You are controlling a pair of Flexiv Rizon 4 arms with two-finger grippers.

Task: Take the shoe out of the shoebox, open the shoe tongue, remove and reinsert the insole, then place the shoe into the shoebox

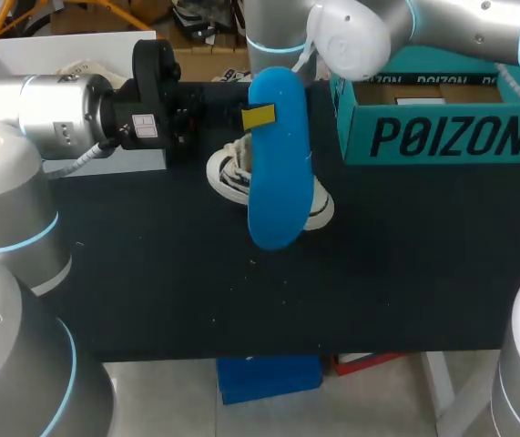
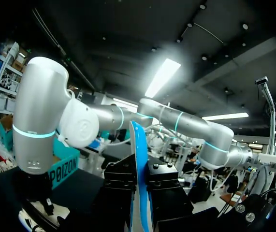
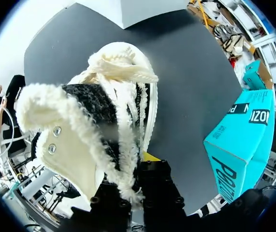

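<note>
Head view first, from the left: a white box [image 1: 23,55] stands at the far left corner of the black worktop [image 1: 150,273]. Our left arm [image 1: 59,114] comes in across it, level with the worktop. The left pincer [image 1: 260,116] is clenched on the blue insole [image 1: 278,173]; one yellow tip lies flat against the insole's upper part. The insole is held up in the air above the middle of the worktop, with its length running from far to near.

Under it, and partly hidden by it, the white shoe [image 1: 228,175] sits on the worktop, out of the box. Our right arm [image 1: 360,36] drops in from the far right, close behind the insole. Further right, the teal shoebox [image 1: 442,137] stands open-topped at the far right side, apart from the shoe.

Left wrist view: we see the insole [image 2: 138,140] edge-on, pinched from both sides by the left pincer [image 2: 140,171], and rising ahead of it. The right arm [image 2: 41,121] stands beside it, with the shoebox [image 2: 63,166] behind.

Right wrist view: the shoe [image 3: 104,111] fills the space ahead of the right pincer [image 3: 137,168], with thick cream laces and a fleecy collar. Fleece and lace ends hang over the pincer, so we cannot tell whether it grips the shoe. The shoebox [image 3: 239,140] stands off to one side.
</note>
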